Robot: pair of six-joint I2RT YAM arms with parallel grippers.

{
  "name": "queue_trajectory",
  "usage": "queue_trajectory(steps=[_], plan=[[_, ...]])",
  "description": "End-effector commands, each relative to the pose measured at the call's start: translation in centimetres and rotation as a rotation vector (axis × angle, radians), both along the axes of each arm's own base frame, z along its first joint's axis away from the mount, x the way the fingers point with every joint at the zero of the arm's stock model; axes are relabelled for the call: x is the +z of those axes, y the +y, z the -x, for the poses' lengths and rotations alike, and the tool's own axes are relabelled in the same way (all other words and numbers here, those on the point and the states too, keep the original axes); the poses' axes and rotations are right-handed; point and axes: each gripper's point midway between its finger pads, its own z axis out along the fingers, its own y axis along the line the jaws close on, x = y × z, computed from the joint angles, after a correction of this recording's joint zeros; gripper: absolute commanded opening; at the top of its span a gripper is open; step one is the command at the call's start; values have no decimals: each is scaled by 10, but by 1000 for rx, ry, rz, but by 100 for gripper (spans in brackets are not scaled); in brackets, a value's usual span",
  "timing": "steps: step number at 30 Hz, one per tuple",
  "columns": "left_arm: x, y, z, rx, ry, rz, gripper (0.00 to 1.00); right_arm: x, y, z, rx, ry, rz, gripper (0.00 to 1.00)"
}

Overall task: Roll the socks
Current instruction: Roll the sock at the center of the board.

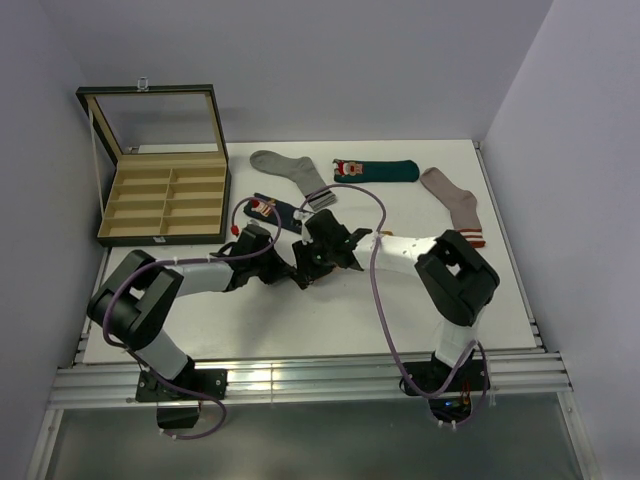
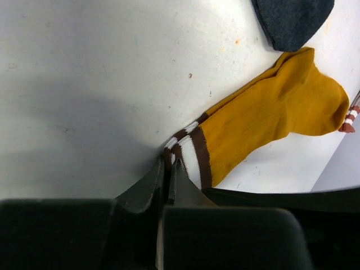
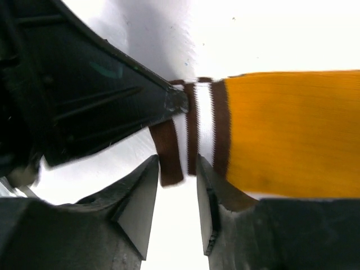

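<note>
Left tool (image 2: 169, 164) clenched on striped cuff (image 2: 188, 152) of mustard sock (image 2: 264, 124), mid-bench; right tool (image 3: 177, 163) released, jaws parted astride cuff edge; long axis laid away from left tool, crosswise to right

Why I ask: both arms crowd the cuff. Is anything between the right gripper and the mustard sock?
Nothing visible: the right gripper has open jaws flanking the mustard sock at its cuff; the left gripper pinches it alongside.
</note>
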Motion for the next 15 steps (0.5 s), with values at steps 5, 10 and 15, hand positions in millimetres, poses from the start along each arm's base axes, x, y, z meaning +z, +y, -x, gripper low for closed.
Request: queue_trajectory(steps=[5, 10, 15], plan=[[-6, 20, 16, 10, 57, -106, 0, 55, -1, -15, -29, -327, -18, 45], [-5, 17, 17, -10, 84, -112, 0, 61, 2, -5, 8, -499, 51, 45], [0, 18, 14, -27, 98, -147, 0, 53, 13, 11, 70, -580, 97, 49]])
